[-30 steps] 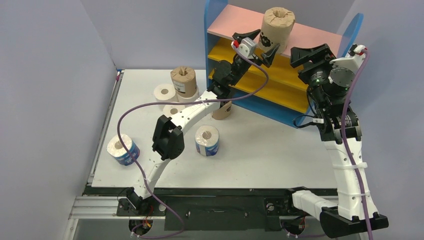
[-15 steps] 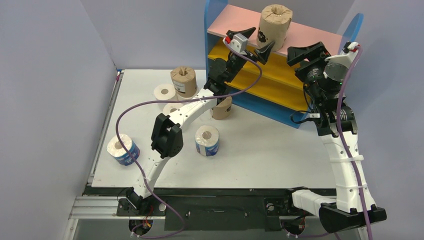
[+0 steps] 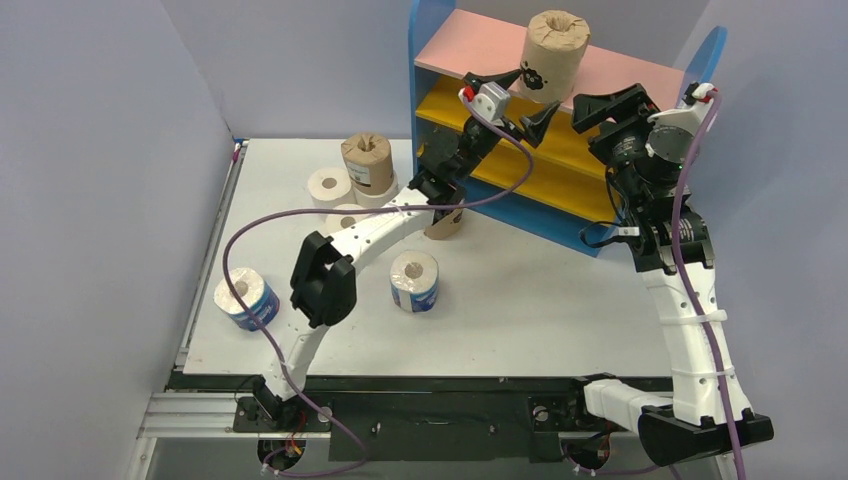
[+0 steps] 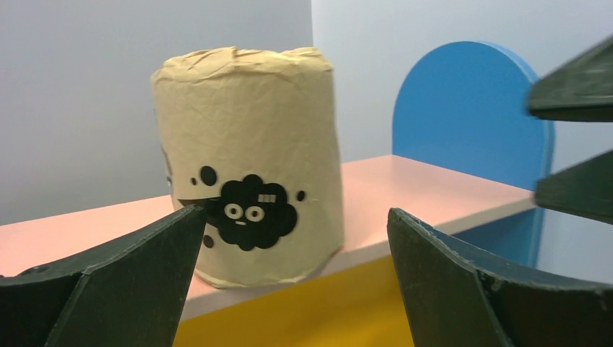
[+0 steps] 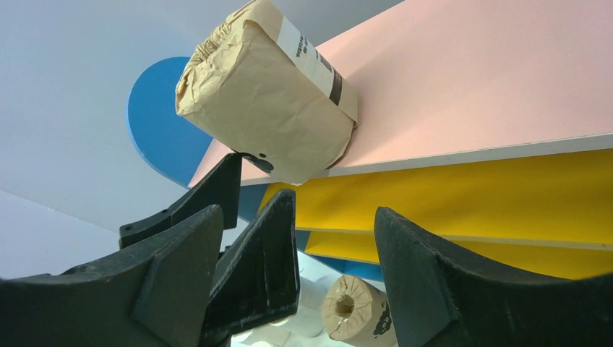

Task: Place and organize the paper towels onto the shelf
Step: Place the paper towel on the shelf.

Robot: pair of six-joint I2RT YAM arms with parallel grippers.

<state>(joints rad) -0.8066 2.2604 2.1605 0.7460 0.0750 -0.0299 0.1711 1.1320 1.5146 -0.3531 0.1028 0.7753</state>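
Note:
A brown-wrapped paper towel roll (image 3: 553, 40) (image 4: 246, 159) (image 5: 267, 101) with a black cloud label stands upright near the front edge of the shelf's pink top board (image 3: 620, 70) (image 4: 434, 191) (image 5: 491, 79). My left gripper (image 3: 535, 88) (image 4: 296, 217) hangs open just in front of it, touching nothing. Level with the pink top board, my right gripper (image 3: 585, 112) (image 5: 298, 211) is open and empty beside the left one. On the table lie two more brown rolls (image 3: 366, 160) (image 3: 445, 220) (image 5: 354, 311), three white rolls (image 3: 328, 183) (image 3: 347, 217) and two blue-and-white rolls (image 3: 413, 280) (image 3: 245, 298).
The shelf's blue side panels (image 3: 428, 40) (image 3: 703, 55) (image 4: 470, 108) flank the boards. Grey walls close the table on the left and back. The left arm's forearm (image 3: 390, 225) crosses over the rolls at mid-table. The left gripper's fingers (image 5: 264, 246) fill the right wrist view's lower left.
The left gripper has drawn back, jaws wider. The roll stays on the top board. The right gripper shifted slightly left.

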